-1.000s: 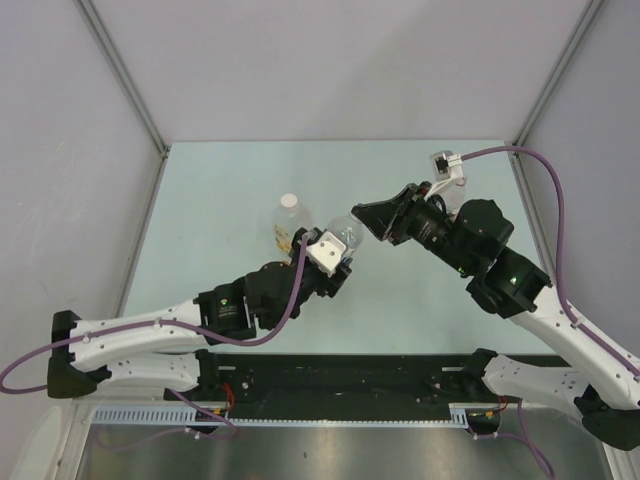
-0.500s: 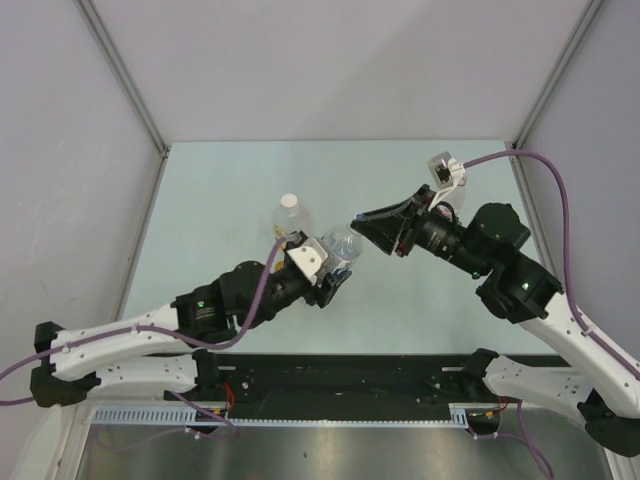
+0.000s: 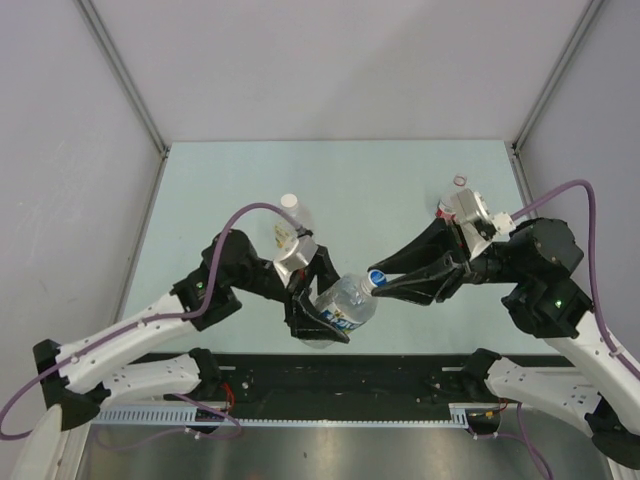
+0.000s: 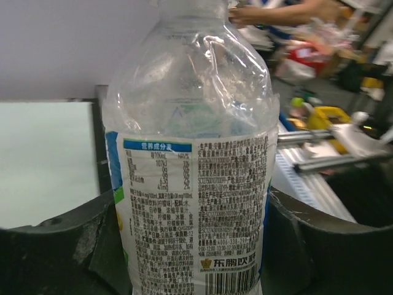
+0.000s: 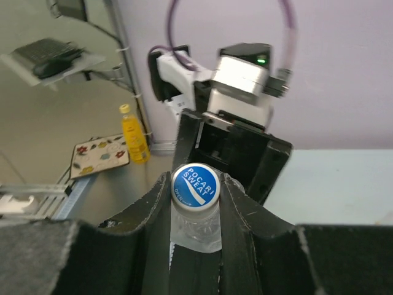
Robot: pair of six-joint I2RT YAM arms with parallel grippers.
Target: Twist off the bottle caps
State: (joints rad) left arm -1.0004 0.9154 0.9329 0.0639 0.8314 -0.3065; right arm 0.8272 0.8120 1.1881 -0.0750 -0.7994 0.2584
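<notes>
Your left claw (image 3: 318,318) is clamped round the bottle (image 3: 343,304), tilting its neck toward the right claw (image 3: 383,281), which pinches the blue cap (image 5: 195,183) ready to twist.

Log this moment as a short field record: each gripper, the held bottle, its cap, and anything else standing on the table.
left gripper: shut on the body of the held bottle
held bottle: clear, tilted, neck toward the right arm
right gripper: fingers closed on either side of the blue cap
blue cap: on the bottle neck, reads POCARI SWEAT
white-capped bottle: upright on the table, beyond the left arm, untouched
</notes>
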